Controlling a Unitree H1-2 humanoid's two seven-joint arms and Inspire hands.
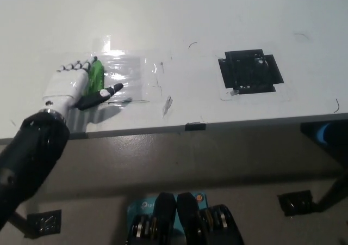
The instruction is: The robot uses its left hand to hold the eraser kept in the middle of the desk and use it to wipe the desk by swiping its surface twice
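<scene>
A green eraser [97,74] lies on a taped clear plastic sheet [130,79] on the white desk [179,16]. My white left hand [73,85] lies flat over the eraser's left part, fingers bent downward at the eraser and the thumb [103,95] sticking out to the right below the eraser. The fingers are close together and not wrapped around the eraser. Much of the eraser is hidden under the hand. My right hand is out of view.
A black taped square [250,71] marks the desk to the right. The desk's front edge [196,126] runs across the middle of the picture, with a small black tab on it. A blue and black object [326,133] sits below the edge at the right.
</scene>
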